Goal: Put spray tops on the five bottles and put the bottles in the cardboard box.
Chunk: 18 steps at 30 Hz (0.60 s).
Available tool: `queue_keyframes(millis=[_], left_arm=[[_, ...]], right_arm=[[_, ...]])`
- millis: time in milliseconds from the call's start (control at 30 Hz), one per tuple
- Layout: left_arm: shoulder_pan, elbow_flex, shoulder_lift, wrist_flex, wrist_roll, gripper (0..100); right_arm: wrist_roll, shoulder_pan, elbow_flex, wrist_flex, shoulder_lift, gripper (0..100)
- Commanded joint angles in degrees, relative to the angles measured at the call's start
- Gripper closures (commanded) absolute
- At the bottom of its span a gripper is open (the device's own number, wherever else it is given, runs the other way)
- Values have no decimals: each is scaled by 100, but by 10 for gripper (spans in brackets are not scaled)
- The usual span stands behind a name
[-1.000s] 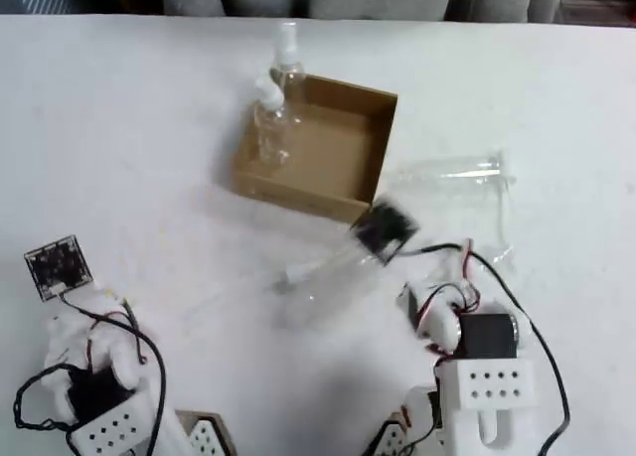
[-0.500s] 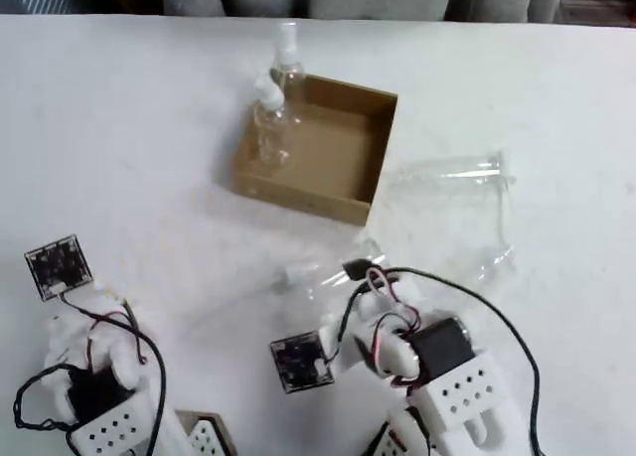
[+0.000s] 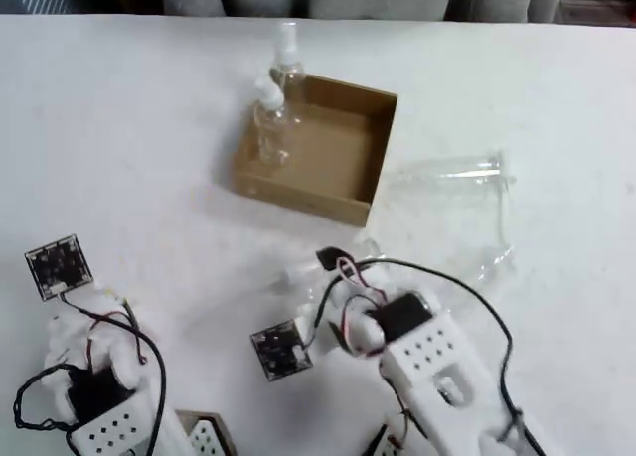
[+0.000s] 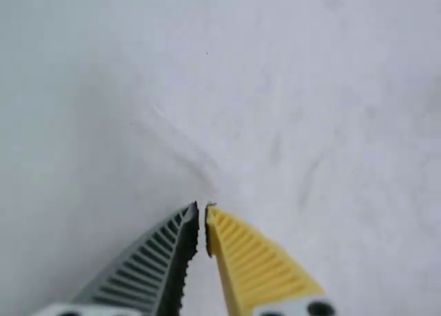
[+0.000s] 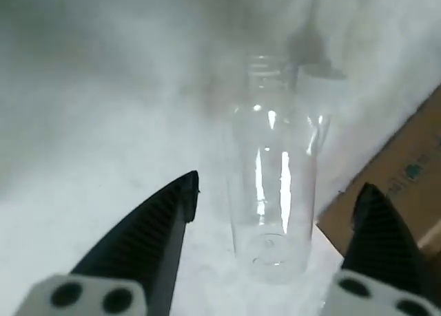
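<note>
A clear bottle (image 5: 279, 171) lies on the white table between the black fingers of my right gripper (image 5: 279, 188), which is open; its base faces the camera and its neck points away. From above, this bottle (image 3: 323, 275) lies in front of the cardboard box (image 3: 343, 163), a white piece at its left end, with my right gripper (image 3: 333, 269) over it. Two bottles with spray tops stand at the box's left side, one (image 3: 270, 128) by the left wall, the other (image 3: 288, 64) at the far corner. My left gripper (image 4: 201, 211) is shut on nothing above bare table.
A clear plastic container (image 3: 452, 193) lies right of the box. The left arm (image 3: 89, 377) sits at the front left corner. A brown edge of the box (image 5: 406, 171) shows beside the lying bottle. Open table stretches left of the box.
My right arm has swung from the box's near right corner back and leftward, so its open gripper now straddles the lying bottle. The left arm has not moved.
</note>
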Motion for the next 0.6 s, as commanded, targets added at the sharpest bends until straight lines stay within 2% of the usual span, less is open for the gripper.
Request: queue_keyframes(millis=[0,233,433,467,567], left_arm=[[-31,-18,13,-53,-62,973],[-31,-18,22,-53,-62,973],[-31,-18,22,-53,-62,973],[-31,-18,22,-53,-62,973],[-31,-18,22,-53,-62,973]], right_arm=[[35,92,-589,-145,787,683],[18,127,-1284,-154,2316,696],[-79,22,-1952,-75,3248,954],[-299,13,-2101,4,3319,990],[-1319,4,-2664,400,3380,967]])
